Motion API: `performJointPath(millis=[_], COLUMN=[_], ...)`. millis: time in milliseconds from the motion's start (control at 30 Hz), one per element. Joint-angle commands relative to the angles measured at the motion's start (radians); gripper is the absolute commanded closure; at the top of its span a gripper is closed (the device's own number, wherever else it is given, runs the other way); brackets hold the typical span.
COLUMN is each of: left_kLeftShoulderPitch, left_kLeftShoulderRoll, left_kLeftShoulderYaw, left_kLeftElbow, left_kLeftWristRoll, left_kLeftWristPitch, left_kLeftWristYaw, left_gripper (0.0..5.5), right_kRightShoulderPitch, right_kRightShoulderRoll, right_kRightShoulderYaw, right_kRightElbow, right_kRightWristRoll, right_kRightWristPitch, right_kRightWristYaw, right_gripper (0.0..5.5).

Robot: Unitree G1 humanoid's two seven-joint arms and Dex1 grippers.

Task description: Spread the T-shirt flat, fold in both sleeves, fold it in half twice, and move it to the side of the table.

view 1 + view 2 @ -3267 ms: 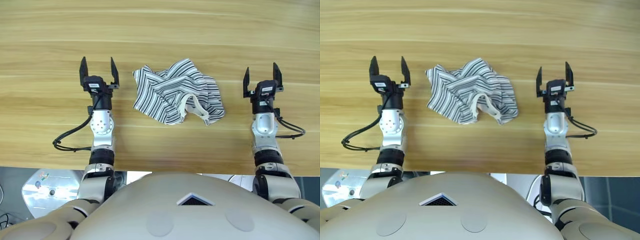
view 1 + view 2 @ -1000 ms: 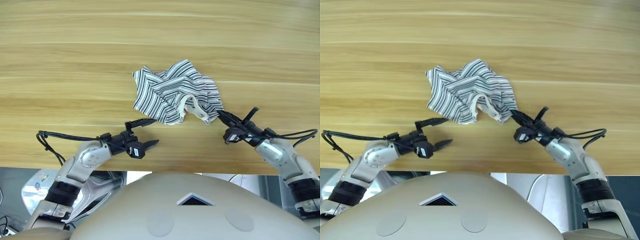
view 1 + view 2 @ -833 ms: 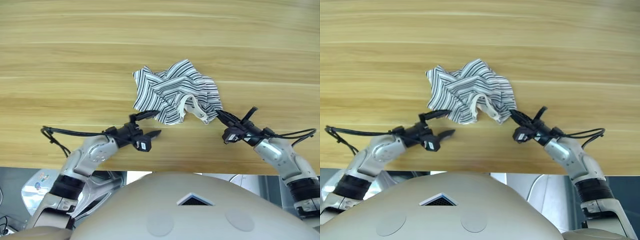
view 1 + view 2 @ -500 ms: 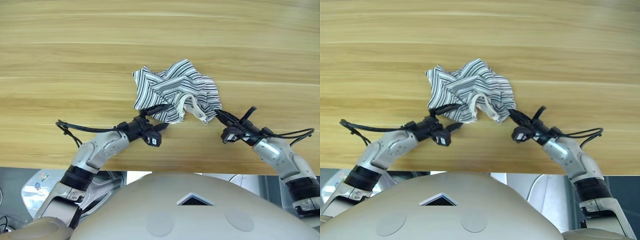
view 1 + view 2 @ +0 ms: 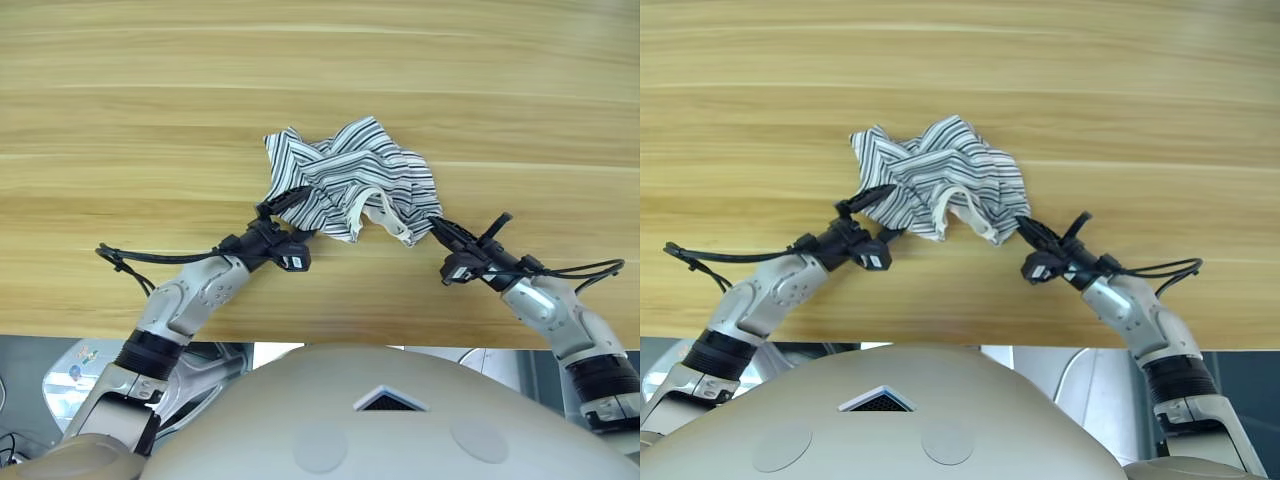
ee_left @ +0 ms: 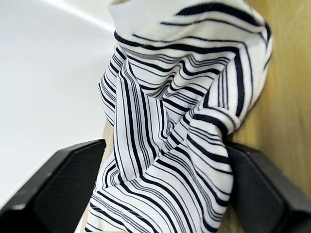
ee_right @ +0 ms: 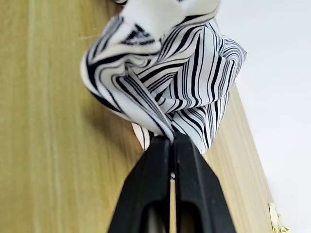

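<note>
1. Reaching in over the near edge of the wooden table [image 5: 150,100], the right gripper [image 5: 437,226] has its two fingers pressed together on the near-right corner of the striped T-shirt [image 5: 350,170]. The right wrist view shows a fold of the fabric nipped at the fingertips.
2. The left gripper [image 5: 300,218] sits at the T-shirt's near-left edge. Its fingers [image 6: 63,184] are spread wide, one on each side of a raised fold of cloth, and are not clamped on it.
3. The T-shirt lies crumpled in a heap near the middle of the table, just beyond the two grippers. Its pale neckband [image 5: 358,215] loops toward the near edge, between them.
4. Behind the heap, the wood-grain surface runs on to the far side.
</note>
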Motion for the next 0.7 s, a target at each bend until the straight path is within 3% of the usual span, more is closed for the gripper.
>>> performJointPath(millis=[33,367,700], left_kLeftShoulderPitch=[0.051,0.063,0.065], left_kLeftShoulderRoll=[0.022,0.015,0.020], left_kLeftShoulderYaw=[-0.039,-0.077,-0.087], left_kLeftElbow=[0.078,0.109,0.119], left_kLeftWristRoll=[0.030,0.004,0.015], left_kLeftWristPitch=[0.052,0.041,0.054], left_kLeftWristYaw=[-0.036,-0.014,0.000], left_gripper=[1.31,3.25,4.21], right_kRightShoulderPitch=[0.008,-0.005,-0.021], right_kRightShoulderRoll=[0.009,0.002,0.001], right_kRightShoulderYaw=[0.034,0.043,0.056], right_kRightElbow=[0.042,0.069,0.096], right_kRightWristRoll=[-0.053,-0.056,-0.062], right_kRightWristPitch=[0.029,0.024,0.016], right_kRightWristYaw=[0.013,0.003,-0.011], right_gripper=[5.49,5.50,5.50])
